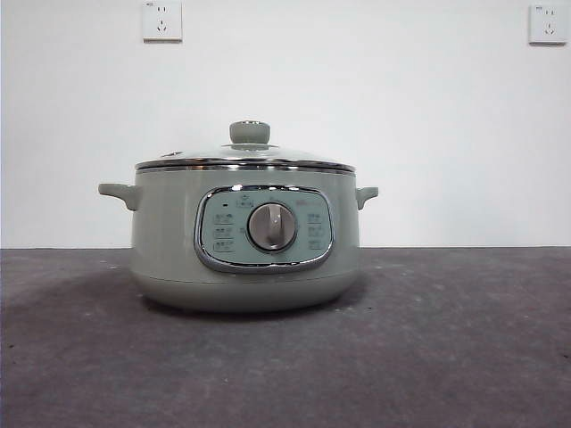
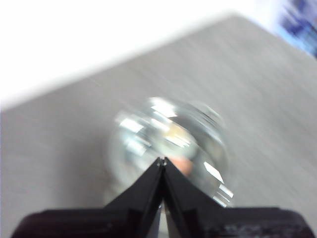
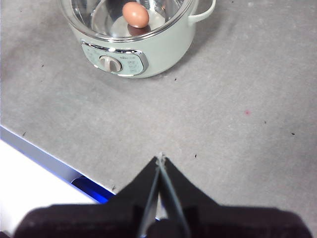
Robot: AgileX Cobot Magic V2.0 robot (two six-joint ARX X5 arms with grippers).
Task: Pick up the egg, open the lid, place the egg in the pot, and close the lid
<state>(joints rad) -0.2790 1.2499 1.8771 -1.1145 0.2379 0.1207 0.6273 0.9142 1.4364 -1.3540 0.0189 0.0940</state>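
Note:
The sage-green pot (image 1: 245, 267) stands mid-table with the glass lid (image 1: 245, 159) resting on it, its green knob (image 1: 250, 132) on top. In the right wrist view the reddish-brown egg (image 3: 135, 14) lies inside the pot (image 3: 163, 54). My right gripper (image 3: 161, 158) is shut and empty, hanging over bare table well in front of the pot. The left wrist view is blurred. It shows the shiny lid (image 2: 168, 134) from above, with my left gripper (image 2: 162, 159) shut above it and holding nothing. Neither arm shows in the front view.
The grey table's front edge (image 3: 44, 153) runs close to my right gripper, with white floor beyond it. Two wall sockets (image 1: 161, 20) (image 1: 547, 23) sit high on the white wall behind. The silver dial (image 1: 271, 226) faces the front.

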